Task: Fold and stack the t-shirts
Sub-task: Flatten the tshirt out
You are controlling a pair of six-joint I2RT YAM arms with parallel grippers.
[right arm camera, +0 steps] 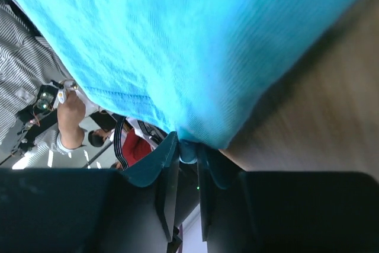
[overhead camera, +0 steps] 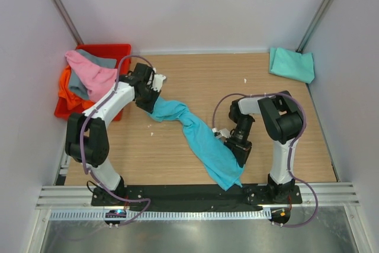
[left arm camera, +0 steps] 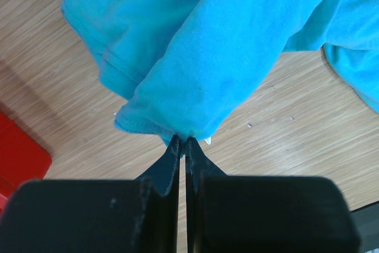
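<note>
Pinching the turquoise t-shirt are left tool and right tool.

right gripper pinching the turquoise t-shirt
cloth fills the upper frame, its edge nipped between the jaws at lower centre; wooden table at right.

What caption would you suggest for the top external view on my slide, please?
Left tool and right tool pinch a bright turquoise-blue cloth t-shirt stretched diagonally across the wooden table.

turquoise t-shirt stretched diagonally mid-table; mint t-shirt folded, far-right corner.
</note>
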